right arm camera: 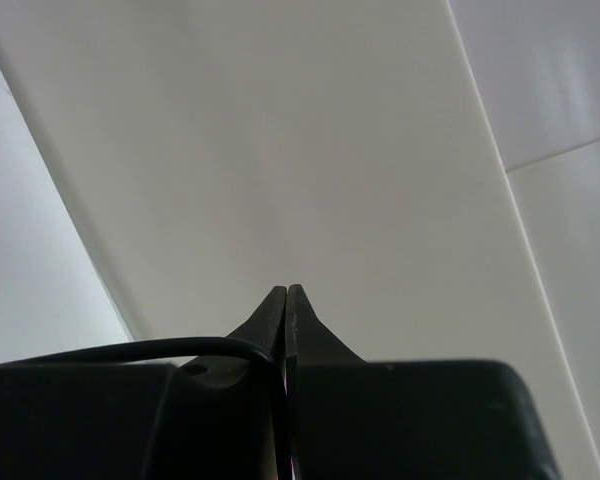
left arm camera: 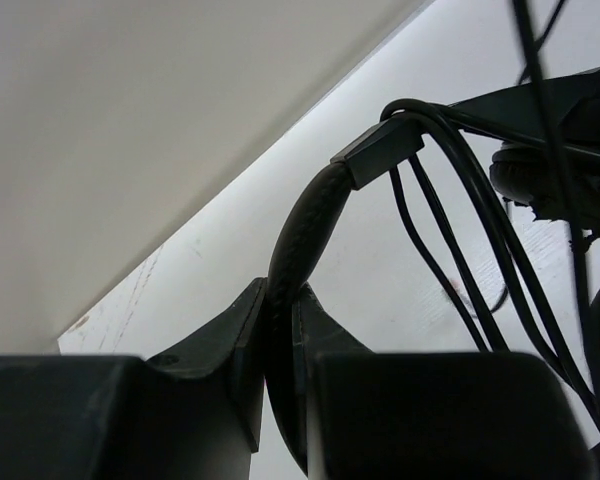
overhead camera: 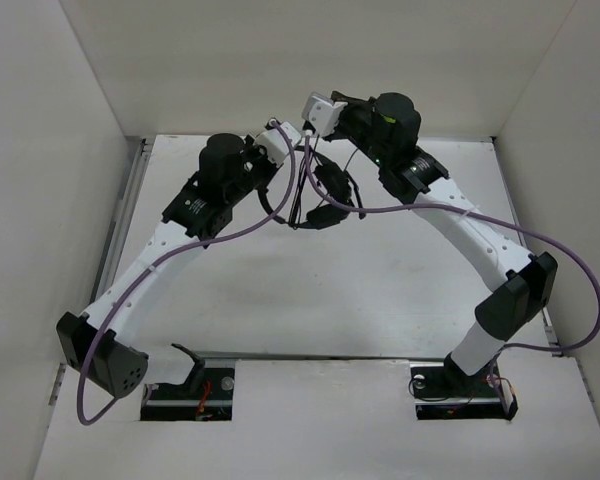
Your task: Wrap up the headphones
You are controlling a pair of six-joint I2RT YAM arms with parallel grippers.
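Both my arms reach in over the far middle of the bench (overhead camera: pixel 310 300), wrists close together, short of its far edge. The headphones (overhead camera: pixel 330 192) are between them, just right of my left wrist and below-left of my right one in the top view. My left pincer (left arm camera: pixel 282 290) is clamped hard on the headband (left arm camera: pixel 305 230). The padded band rises out from between the fingers and curves up and right to its slider block (left arm camera: pixel 377 152). Several turns of the thin black cable (left arm camera: pixel 460 210) are draped over the band at that block and trail down toward the lower right. One earcup (left arm camera: pixel 540 170) sits beyond them at the right edge of that view. I cannot tell whether the earcups touch the bench or hang free. My right pincer (right arm camera: pixel 286 292) is up higher, pointing at the pale back wall (right arm camera: pixel 280 150). Its tips are pressed all but together. A single strand of the cable comes in from the left along the finger base and bends down into the slit between the fingers, pinched there.
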